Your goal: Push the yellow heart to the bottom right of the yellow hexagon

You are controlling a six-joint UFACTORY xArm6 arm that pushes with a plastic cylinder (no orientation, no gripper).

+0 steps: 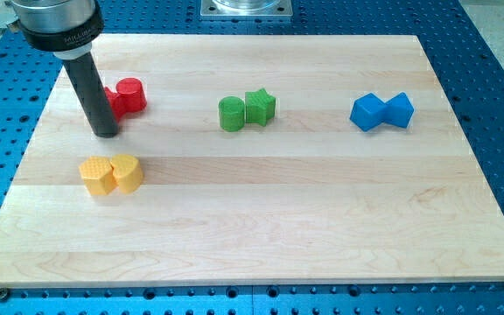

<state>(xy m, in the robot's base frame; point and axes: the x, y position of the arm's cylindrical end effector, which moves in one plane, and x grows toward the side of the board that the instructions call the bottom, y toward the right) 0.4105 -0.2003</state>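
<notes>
The yellow hexagon (96, 174) lies at the view's left on the wooden board. The yellow heart (127, 171) sits right against its right side, touching it. My tip (105, 133) stands on the board just above the yellow pair, a short gap away from the hexagon's top edge. The rod partly hides the left red block.
Two red blocks (128, 96) sit touching just right of the rod, near the view's top left. A green cylinder (231, 114) and green star (260, 106) touch at top centre. Two blue blocks (381, 111) touch at top right. The board's left edge (26, 157) is near.
</notes>
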